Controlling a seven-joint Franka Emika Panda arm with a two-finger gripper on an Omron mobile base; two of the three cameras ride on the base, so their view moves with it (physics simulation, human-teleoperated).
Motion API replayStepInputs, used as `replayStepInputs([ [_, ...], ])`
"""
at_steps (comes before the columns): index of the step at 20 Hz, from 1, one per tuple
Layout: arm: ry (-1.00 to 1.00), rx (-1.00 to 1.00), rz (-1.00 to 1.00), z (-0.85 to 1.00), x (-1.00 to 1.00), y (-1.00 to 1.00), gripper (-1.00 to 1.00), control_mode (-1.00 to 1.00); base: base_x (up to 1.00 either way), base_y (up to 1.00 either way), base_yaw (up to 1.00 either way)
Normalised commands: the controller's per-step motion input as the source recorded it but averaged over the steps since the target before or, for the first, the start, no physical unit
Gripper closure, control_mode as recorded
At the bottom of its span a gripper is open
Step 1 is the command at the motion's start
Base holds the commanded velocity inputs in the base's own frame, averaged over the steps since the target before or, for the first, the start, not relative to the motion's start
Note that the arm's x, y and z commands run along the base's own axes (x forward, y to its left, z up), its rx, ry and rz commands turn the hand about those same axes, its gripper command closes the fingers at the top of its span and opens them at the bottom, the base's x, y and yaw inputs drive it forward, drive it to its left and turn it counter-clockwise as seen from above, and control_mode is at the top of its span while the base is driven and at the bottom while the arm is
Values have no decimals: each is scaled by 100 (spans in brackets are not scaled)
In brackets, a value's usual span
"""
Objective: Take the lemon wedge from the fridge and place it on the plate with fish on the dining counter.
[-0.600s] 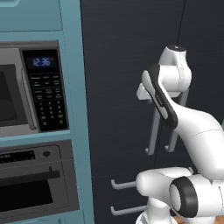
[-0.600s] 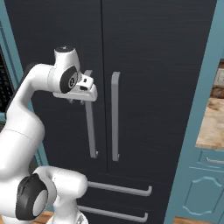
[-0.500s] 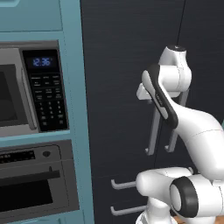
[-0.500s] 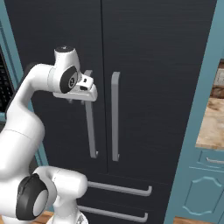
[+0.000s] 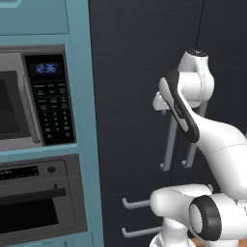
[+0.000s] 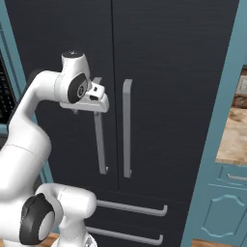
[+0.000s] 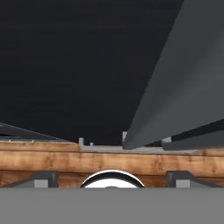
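In the left base view we see the fridge (image 5: 140, 72) with both doors closed. At 9 o'clock of it are a microwave (image 5: 34, 99) and an oven (image 5: 38, 198). The hand is at the left door handle (image 5: 170, 144).

In the right base view the gripper (image 6: 99, 91) is at the top of that handle, at 9 o'clock of the right handle (image 6: 127, 128).

In the hand view the fingers (image 7: 41, 178) stand wide apart and hold nothing; the handle rises at 1 o'clock.

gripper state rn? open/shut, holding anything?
Gripper: open, jaws wide apart, nothing between them. It is up at the left handle of the closed fridge.
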Motion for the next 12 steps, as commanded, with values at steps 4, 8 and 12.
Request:
replayStepInputs([
  [4,0,0,-1,0,-11,-4,-100,100,-37,-11,-1],
  [8,0,0,0,0,0,0,-100,100,-90,-27,-3],
  [12,0,0,0,0,0,0,-100,100,-67,-33,-6],
])
